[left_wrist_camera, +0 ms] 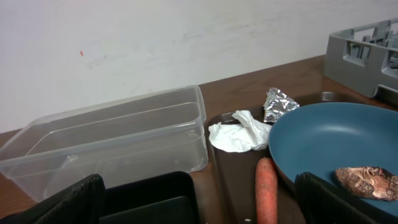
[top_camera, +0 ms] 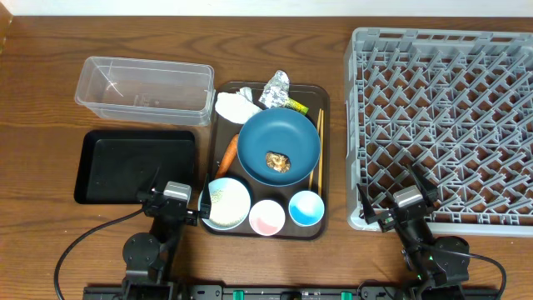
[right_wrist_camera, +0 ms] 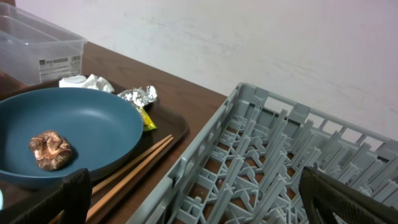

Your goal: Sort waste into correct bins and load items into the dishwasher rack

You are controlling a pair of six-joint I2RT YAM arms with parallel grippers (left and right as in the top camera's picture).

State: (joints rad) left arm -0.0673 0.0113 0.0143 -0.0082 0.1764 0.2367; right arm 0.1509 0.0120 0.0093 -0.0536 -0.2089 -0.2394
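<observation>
On the dark brown serving tray [top_camera: 326,167] a large blue bowl [top_camera: 287,137] holds a brown food lump [top_camera: 277,161]. Beside it lie an orange carrot [top_camera: 227,155], white tissue [top_camera: 235,107], silver foil [top_camera: 276,87], a yellow-green wrapper [top_camera: 295,106] and wooden chopsticks [top_camera: 316,150]. A white bowl [top_camera: 226,202], pink cup [top_camera: 267,217] and light-blue cup [top_camera: 306,208] stand at the tray's front. The clear tub [top_camera: 143,88] and black tray [top_camera: 137,167] lie at left, the grey rack [top_camera: 445,117] at right. My left gripper [left_wrist_camera: 199,208] and right gripper [right_wrist_camera: 196,199] are open and empty at the near edge.
The wooden table [top_camera: 50,50] extends past the tub to the far left. A white wall stands behind the table in both wrist views. Black cables curve from the grippers out to the sides and down to the near edge.
</observation>
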